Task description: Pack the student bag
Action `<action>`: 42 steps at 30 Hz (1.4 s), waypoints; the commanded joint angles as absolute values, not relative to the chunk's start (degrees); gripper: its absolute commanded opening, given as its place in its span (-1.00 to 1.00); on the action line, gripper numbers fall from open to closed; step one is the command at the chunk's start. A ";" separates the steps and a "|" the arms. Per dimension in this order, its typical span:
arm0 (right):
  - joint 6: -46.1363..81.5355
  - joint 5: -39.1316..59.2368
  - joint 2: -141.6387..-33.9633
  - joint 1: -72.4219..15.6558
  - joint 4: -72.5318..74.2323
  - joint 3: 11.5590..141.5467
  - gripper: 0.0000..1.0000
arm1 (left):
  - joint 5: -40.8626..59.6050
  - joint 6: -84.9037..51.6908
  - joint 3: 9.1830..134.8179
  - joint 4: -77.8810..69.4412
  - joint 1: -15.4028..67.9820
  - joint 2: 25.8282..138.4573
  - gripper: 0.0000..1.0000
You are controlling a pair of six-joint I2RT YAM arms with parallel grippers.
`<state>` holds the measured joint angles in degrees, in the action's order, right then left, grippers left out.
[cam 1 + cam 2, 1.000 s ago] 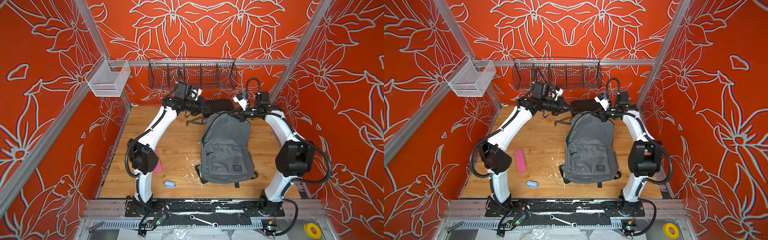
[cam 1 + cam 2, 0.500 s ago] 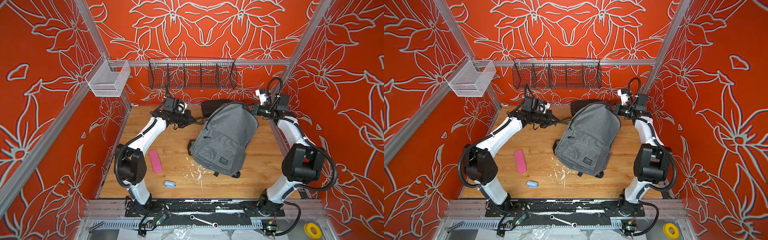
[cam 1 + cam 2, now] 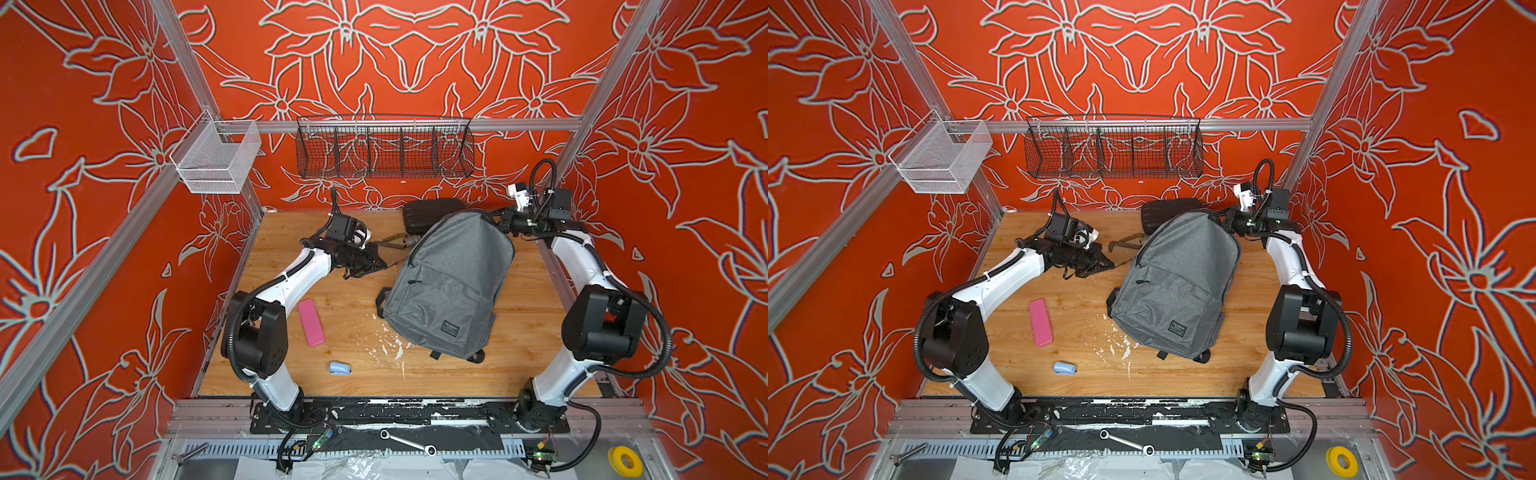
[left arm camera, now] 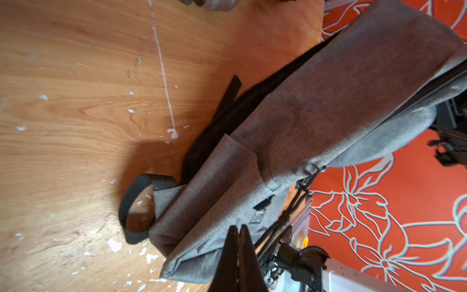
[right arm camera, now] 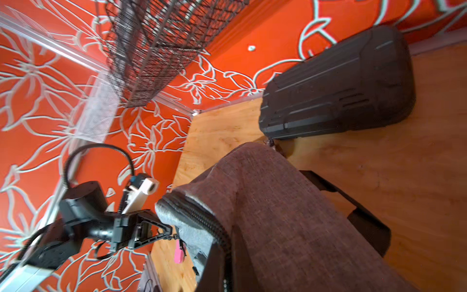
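We see the bag (image 3: 453,286) lying slantwise on the right half of the worktop (image 3: 519,365), with its logo end toward the arm bases and its top lifted at the back, just in front of a black case (image 3: 430,212). The right gripper (image 3: 496,222) is clamped on the bag's top edge by the zip. The left gripper (image 3: 380,264) is closed just left of the bag, and a thin zip cord (image 4: 303,184) stretches from the bag to its tip; we cannot tell whether the cord is pinched.
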<state>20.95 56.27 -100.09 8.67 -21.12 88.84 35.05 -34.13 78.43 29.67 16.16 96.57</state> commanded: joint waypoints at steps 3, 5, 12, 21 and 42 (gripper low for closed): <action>8.23 51.23 -102.55 4.23 -27.40 92.07 -1.00 | 31.81 -30.63 87.16 34.40 17.06 98.46 -0.14; 3.16 50.43 -104.89 2.32 -29.53 93.67 -1.00 | 30.35 -27.60 88.90 36.42 18.03 98.95 0.06; -5.22 44.48 -115.45 -2.69 -38.91 105.19 -0.62 | 25.59 -21.07 82.01 38.14 18.37 98.36 0.38; 1.30 23.34 -114.38 -6.54 -44.80 115.72 0.15 | 21.99 -18.85 76.44 39.77 18.81 99.53 0.48; 34.72 10.38 -90.37 -33.25 -37.05 70.29 0.16 | 37.59 -21.36 77.41 31.65 20.47 114.55 -0.25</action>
<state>27.00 11.77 -89.47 -29.85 -40.16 70.39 33.21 -21.34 77.91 33.39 19.99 113.01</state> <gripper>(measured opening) 0.578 0.393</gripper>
